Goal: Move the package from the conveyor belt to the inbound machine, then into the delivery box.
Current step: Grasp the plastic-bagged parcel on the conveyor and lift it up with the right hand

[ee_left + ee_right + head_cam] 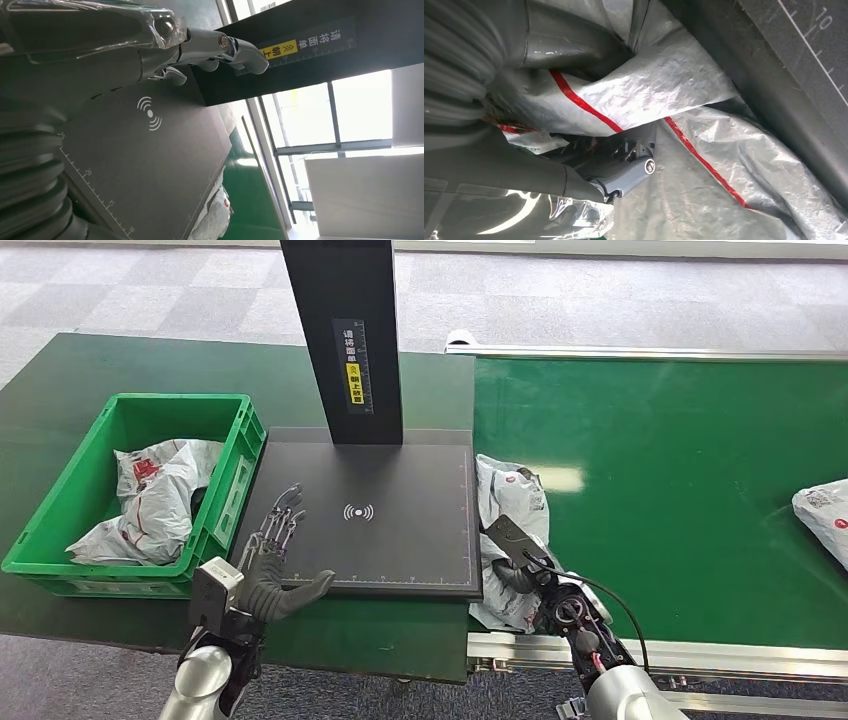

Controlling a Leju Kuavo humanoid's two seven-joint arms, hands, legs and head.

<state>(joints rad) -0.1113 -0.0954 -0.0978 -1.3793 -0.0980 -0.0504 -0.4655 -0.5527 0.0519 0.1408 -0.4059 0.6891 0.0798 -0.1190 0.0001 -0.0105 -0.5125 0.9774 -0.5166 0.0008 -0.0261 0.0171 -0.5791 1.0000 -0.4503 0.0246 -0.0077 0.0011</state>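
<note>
Our right hand point(530, 575) grips the package point(510, 505) lying on the conveyor belt point(660, 490) against the inbound machine point(400, 540), which sits just to its left, while our empty left hand point(275, 550) hovers open over that plate.

Grey tiled floor point(620, 300) beyond the dark green table point(70, 370); bright windows point(305, 115) behind.

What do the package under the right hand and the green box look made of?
Package: thin silvery plastic film, probably a poly mailer; it crinkles, glints, and carries red stripes. Green box: rigid moulded plastic, with a smooth, slightly glossy rim and ribbed walls. Right hand presses into the film.
</note>
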